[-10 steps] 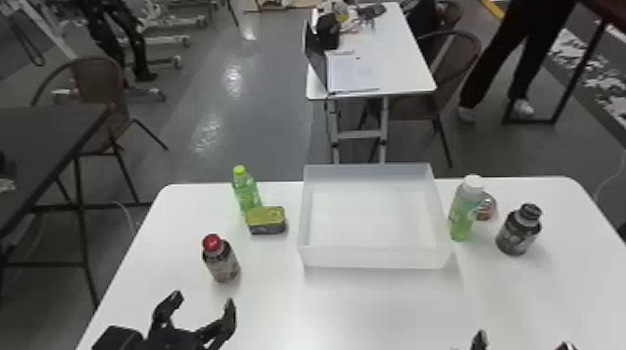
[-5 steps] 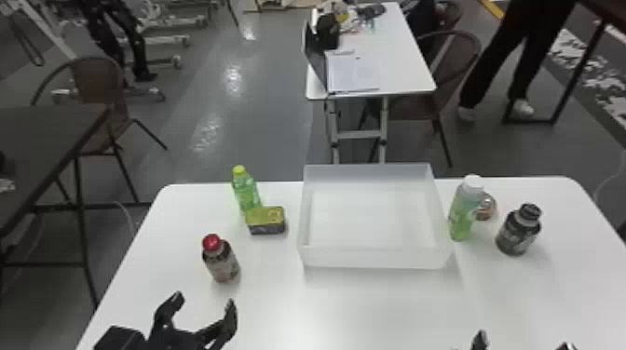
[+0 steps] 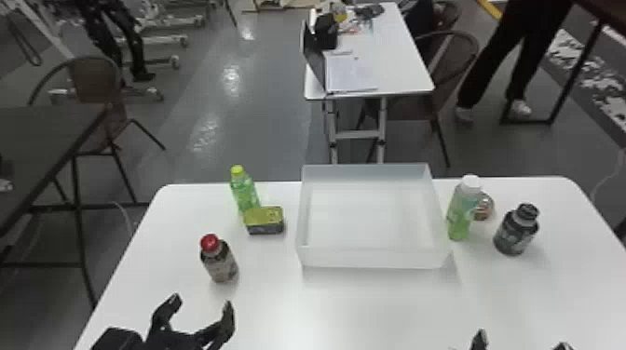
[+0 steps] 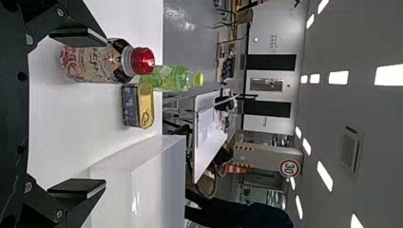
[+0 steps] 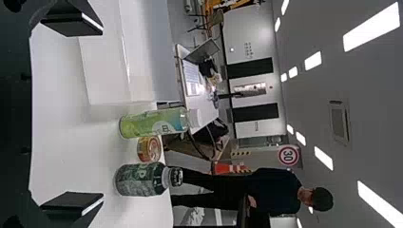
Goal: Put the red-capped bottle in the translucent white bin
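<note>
The red-capped bottle (image 3: 221, 261) stands upright on the left part of the white table. Just nearer the camera is my left gripper (image 3: 200, 305), its two fingers spread and empty. In the left wrist view the bottle (image 4: 97, 61) lies beyond one finger of the left gripper (image 4: 78, 114), not between the pads. The translucent white bin (image 3: 372, 258) sits upright at the table's middle, with nothing in it. At the bottom edge on the right are the fingertips of my right gripper (image 3: 521, 342); in the right wrist view the right gripper (image 5: 73, 114) is open and empty.
Behind the red-capped bottle are a green bottle (image 3: 244, 191) with a yellow cap and a small tin (image 3: 264, 220). Right of the bin stand a white-capped green bottle (image 3: 461, 214), a small round can (image 3: 484, 207) and a dark bottle (image 3: 515, 231).
</note>
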Robot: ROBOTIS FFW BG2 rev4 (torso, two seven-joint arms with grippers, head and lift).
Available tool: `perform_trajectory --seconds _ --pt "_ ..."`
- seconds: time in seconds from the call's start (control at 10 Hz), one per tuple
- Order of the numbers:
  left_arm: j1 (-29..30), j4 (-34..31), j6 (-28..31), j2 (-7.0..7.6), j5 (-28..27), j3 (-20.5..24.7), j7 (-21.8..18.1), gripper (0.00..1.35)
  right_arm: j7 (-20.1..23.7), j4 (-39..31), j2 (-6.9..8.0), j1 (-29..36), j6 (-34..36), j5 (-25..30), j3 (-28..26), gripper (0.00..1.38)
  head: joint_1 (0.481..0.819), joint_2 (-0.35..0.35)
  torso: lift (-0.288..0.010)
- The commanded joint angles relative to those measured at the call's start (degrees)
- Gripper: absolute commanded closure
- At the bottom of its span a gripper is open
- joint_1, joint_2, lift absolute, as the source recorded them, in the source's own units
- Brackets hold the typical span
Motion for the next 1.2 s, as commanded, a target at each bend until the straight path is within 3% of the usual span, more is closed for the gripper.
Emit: perform_trajectory --seconds 0.0,0.2,0.8,1.1 --pt "-0.2 0.8 0.7 -0.15 0.9 0.3 0.1 0.24 0.0 0.1 0.03 -0.1 0.0 -0.4 0.1 0.07 0.695 0.136 0.0" --pt "-1.6 2.3 0.7 -0.15 -1.0 2.5 0.1 0.24 0.0 0.2 0.03 -0.1 0.0 -0.6 0.1 0.07 0.695 0.146 0.0" --pt "-8.0 12.4 0.7 -0.15 0.5 4.4 -1.2 0.24 0.6 0.9 0.03 -0.8 0.1 -1.5 0.4 0.08 0.695 0.202 0.0" --pt "-12.2 16.7 0.8 0.88 -1.2 5.9 -2.1 0.24 1.2 1.4 0.03 -1.5 0.1 -1.8 0.4 0.08 0.695 0.203 0.0"
